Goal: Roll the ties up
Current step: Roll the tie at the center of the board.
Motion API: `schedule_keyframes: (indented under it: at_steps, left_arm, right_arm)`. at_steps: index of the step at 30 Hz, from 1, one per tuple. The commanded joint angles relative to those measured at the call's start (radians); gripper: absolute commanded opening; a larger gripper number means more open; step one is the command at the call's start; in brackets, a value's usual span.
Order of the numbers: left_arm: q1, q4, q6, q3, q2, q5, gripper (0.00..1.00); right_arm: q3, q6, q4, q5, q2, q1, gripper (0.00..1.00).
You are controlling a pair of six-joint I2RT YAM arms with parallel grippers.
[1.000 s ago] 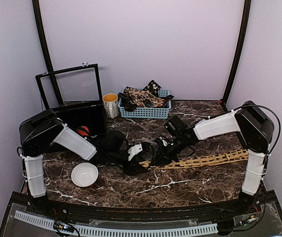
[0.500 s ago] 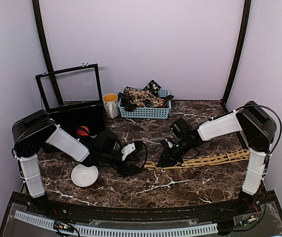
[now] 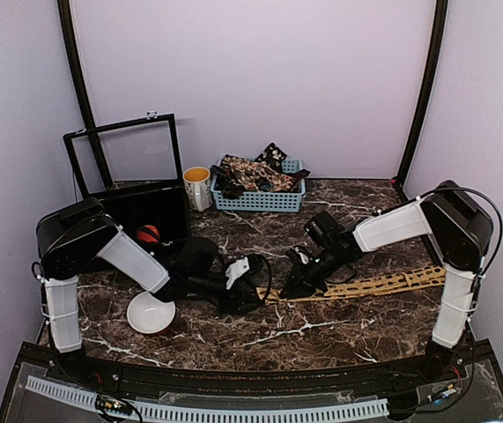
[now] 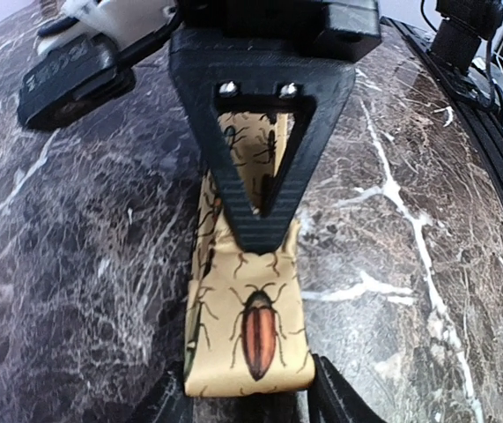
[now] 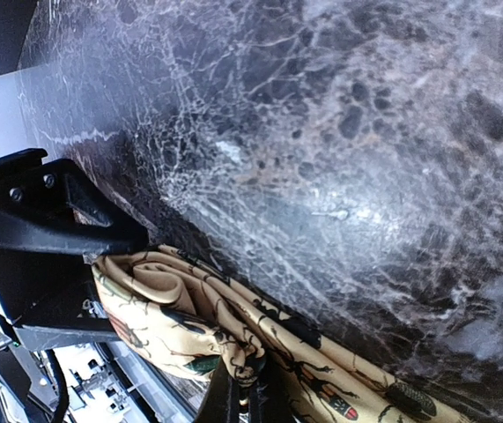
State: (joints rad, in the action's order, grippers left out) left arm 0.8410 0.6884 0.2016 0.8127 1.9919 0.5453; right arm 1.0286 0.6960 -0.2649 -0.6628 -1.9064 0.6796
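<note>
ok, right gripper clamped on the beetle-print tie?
Yes, the right gripper is shut on a bunched fold of the tan beetle-print tie.

tan tie (image 4: pixel 247 335) showing orange-and-black beetles
table (image 3: pixel 321 330) is showing dark brown marble veined white; basket (image 3: pixel 260 201) is looking pale blue, bowl (image 3: pixel 151 312) white.

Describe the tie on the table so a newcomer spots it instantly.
On the dark marble table, look right of centre, nearer than the blue basket. The tan tie lies stretched toward the right edge, its left end pinched by the right gripper. It alone is tan with beetle prints; the basket's ties are dark.
</note>
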Motion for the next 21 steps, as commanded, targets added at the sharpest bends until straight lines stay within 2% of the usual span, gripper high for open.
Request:
schedule_keyframes:
  at_steps: [1,9,13,21]
  left_arm:
    - [0.013,0.026,-0.012,0.051,-0.004,0.08,0.43]
    - [0.025,0.026,-0.027,0.126,0.045,0.087,0.42]
    - [0.033,0.02,-0.03,0.157,0.075,0.08,0.47]
    - [0.04,0.03,-0.038,0.171,0.119,0.049,0.5]
  right_arm:
    - [-0.033,-0.015,-0.06,0.078,-0.029,-0.013,0.0]
    - [-0.032,-0.015,-0.06,0.075,-0.033,-0.013,0.0]
    - [-0.027,-0.018,-0.059,0.072,-0.034,-0.014,0.0]
    - [-0.028,-0.019,-0.058,0.069,-0.042,-0.014,0.0]
